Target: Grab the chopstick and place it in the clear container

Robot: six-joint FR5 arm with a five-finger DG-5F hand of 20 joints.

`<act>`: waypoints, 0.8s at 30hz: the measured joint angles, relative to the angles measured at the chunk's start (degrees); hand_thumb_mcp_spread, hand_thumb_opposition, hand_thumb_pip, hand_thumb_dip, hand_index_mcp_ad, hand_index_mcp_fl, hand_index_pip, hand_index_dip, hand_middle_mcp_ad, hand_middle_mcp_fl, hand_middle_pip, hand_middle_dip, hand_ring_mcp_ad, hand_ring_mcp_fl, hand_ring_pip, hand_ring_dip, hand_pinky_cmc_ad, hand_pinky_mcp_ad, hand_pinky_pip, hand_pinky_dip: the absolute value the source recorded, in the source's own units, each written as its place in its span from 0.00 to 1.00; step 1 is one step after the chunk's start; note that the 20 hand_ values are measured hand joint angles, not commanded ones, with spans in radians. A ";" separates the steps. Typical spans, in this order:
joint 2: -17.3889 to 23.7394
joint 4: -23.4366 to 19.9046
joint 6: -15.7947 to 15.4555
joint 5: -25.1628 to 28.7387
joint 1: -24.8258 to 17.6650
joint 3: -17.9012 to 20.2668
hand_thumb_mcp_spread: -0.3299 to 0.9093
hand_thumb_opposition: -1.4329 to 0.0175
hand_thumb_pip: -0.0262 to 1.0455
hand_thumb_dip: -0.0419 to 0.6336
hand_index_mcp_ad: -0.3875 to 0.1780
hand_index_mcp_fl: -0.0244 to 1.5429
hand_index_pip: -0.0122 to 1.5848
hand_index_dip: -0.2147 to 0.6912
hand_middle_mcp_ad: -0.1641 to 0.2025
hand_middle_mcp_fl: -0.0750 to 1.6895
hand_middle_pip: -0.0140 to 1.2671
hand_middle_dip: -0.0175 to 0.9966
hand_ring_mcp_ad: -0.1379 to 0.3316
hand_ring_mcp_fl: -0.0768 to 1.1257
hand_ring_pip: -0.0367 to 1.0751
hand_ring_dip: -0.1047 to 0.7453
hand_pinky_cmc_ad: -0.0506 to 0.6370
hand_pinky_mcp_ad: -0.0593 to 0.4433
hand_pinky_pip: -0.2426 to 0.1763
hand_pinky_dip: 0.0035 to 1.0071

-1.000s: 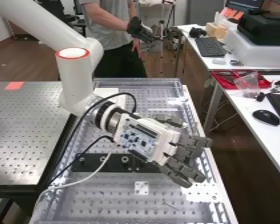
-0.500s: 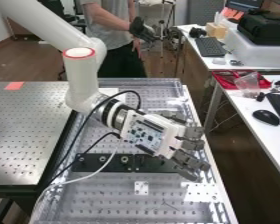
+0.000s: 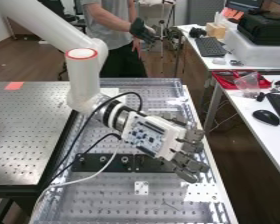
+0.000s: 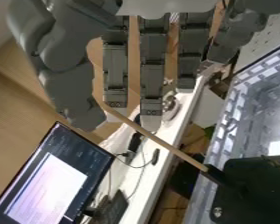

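Note:
In the high view the hand (image 3: 185, 154) is held low above the bench, over the right part of a clear-walled tray (image 3: 224, 202). Its fingers point right and stand slightly spread. Seen from the wrist, the hand (image 4: 151, 75) has long, nearly straight fingers, with the thumb off to one side. A thin wooden chopstick (image 4: 165, 146) slants past the fingertips, one end near the thumb's tip and the other at a dark fitting. No finger is curled round it. The clear wall of the tray (image 4: 227, 125) is also in the wrist view.
A black block (image 4: 247, 192) with a bolt is by the chopstick's dark end. Below the arm, a black bar (image 3: 97, 162) crosses the tray. To the right, a white desk (image 3: 240, 107) bears a mouse and keyboard. A perforated metal table (image 3: 31, 135) adjoins the tray.
The wrist and hand have shifted a little to the right in the high view and turned slightly. Most of this happened in the first half second; the fingers have bent slightly inward.

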State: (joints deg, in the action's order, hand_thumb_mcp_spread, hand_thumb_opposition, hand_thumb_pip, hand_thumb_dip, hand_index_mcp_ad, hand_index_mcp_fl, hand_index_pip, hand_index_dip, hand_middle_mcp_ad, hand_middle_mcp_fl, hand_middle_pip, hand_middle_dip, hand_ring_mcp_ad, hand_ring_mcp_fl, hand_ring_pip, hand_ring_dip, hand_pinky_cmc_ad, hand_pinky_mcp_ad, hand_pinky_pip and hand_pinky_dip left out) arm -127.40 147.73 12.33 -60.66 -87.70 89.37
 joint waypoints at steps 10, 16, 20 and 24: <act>-1.21 -0.85 12.10 1.68 -0.06 0.09 0.65 0.48 0.69 0.47 0.50 0.03 0.87 0.24 0.62 0.31 0.60 0.62 0.61 0.35 0.10 0.65 0.47 0.55 0.33 0.18; -1.43 -3.21 16.42 3.87 -0.72 1.87 0.65 0.48 0.69 0.47 0.50 0.07 0.91 0.24 0.63 0.31 0.62 0.62 0.60 0.37 0.11 0.66 0.47 0.55 0.35 0.19; -1.40 -3.87 17.86 4.45 -1.07 2.51 0.65 0.48 0.69 0.47 0.50 0.09 0.92 0.24 0.63 0.31 0.62 0.62 0.61 0.37 0.11 0.67 0.47 0.55 0.35 0.18; -1.22 -4.46 16.95 4.59 -1.35 2.80 0.65 0.48 0.69 0.47 0.51 0.11 0.93 0.24 0.63 0.32 0.61 0.61 0.61 0.39 0.10 0.68 0.46 0.55 0.38 0.17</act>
State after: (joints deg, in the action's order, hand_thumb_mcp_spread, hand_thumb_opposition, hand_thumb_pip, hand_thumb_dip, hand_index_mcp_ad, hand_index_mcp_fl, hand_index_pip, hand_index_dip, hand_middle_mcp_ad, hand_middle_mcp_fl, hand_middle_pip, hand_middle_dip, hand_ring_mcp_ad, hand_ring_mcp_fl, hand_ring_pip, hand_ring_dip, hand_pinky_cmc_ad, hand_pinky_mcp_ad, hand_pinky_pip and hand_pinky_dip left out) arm -128.62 143.26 29.28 -56.06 -89.05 92.17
